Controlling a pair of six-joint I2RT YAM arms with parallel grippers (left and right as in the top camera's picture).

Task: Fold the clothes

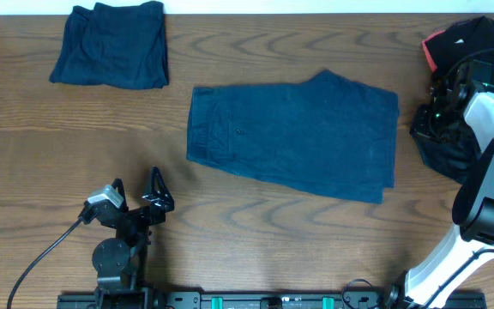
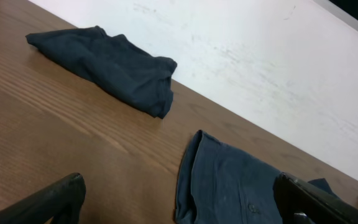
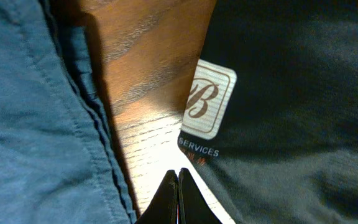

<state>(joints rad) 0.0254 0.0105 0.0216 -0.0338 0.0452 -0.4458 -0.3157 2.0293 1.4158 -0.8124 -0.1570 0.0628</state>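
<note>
- The left gripper (image 1: 135, 185) hovers over the near-left part of the wooden table (image 1: 41, 146). Its two black fingers (image 2: 48, 200) are spread wide, with nothing between them and nothing touching them.
- From the left wrist camera, bare wood lies under that gap. The folded edge of the blue shorts (image 1: 294, 133) starts just beyond it.
- The right gripper (image 3: 178, 185) is at the right side of the table. Its fingertips are pressed together with no gap, and no cloth shows between them.
- Those closed tips point at a narrow strip of bare wood. The seamed edge of the blue shorts is on one side and a black garment (image 3: 291, 93) on the other. I cannot tell whether the tips touch the wood.
- The black garment carries a pale woven patch (image 3: 209, 99) with a cursive "B" and the word "SERVICES" printed beneath it.
- The blue shorts lie flat in the middle of the table, folded in half, with the waistband to the left.
- Further right, a pile of black and coral clothes (image 1: 457, 39) sits heaped at the far-right corner, partly hidden by the right arm.
- At the far-left corner, well apart from the shorts, a dark navy garment (image 1: 110, 43) lies folded into a rough square.
- A white surface (image 2: 260, 50) runs behind the table's far edge.
</note>
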